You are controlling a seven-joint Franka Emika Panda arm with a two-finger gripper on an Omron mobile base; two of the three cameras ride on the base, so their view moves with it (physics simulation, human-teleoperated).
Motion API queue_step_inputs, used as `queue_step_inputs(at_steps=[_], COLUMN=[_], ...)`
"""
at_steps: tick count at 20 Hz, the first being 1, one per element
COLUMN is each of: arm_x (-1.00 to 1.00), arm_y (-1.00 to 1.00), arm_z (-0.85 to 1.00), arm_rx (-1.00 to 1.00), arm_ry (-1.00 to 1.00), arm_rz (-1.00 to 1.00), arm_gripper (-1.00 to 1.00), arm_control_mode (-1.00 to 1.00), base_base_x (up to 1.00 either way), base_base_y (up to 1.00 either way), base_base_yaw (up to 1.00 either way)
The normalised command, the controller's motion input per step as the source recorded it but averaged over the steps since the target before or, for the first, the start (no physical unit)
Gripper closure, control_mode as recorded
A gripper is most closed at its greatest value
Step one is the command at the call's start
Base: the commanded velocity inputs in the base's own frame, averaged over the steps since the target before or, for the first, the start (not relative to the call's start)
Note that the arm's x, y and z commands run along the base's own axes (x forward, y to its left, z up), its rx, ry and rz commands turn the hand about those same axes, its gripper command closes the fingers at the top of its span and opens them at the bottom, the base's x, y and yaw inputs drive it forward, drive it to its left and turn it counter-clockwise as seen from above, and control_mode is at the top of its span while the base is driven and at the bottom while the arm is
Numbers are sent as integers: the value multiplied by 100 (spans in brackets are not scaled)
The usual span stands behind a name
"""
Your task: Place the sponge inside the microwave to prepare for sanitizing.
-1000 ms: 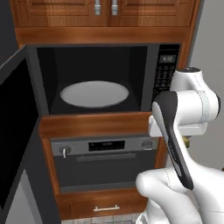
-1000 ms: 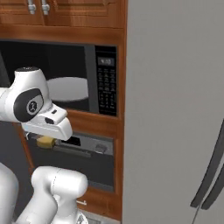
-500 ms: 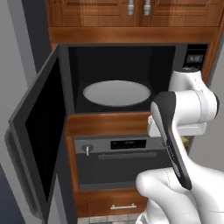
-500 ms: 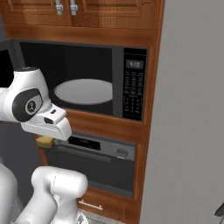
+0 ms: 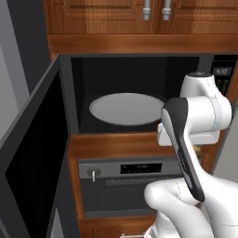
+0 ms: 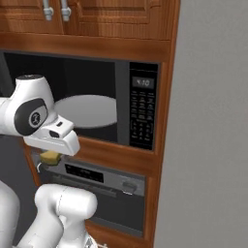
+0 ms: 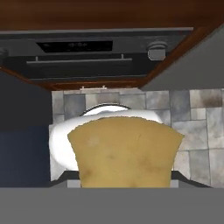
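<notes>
Sponge [image 7: 124,151] sat clamped in the gripper [image 6: 50,157], hanging below the microwave's [image 5: 135,93] floor and in front of the oven [image 5: 130,183] underneath. Raised carelessly, it could catch the wooden ledge [image 5: 116,145] under the cavity and be knocked loose, I judged. From the left: the open door [image 5: 35,162] stood out as a wall on that side, the turntable plate [image 5: 126,108] lay bare with free room above, and the keypad strip [image 6: 143,112] closed the right.

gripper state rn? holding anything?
Gripper: shut on the sponge, held below the open microwave, in front of the oven.
</notes>
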Motion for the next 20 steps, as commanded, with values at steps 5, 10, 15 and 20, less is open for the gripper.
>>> queue_step_inputs(at_steps=[5,10,15,20], arm_x=[0,0,0,0], arm_y=[0,0,0,25], arm_z=[0,0,0,8], arm_rx=[0,0,0,-7], arm_ry=[0,0,0,-24], arm_rz=[0,0,0,0], arm_gripper=[100,100,100,100], arm_control_mode=[100,100,-100,-100], base_base_x=[42,7,0,0], base_base_y=[1,5,1,0], base_base_yaw=[0,0,0,0])
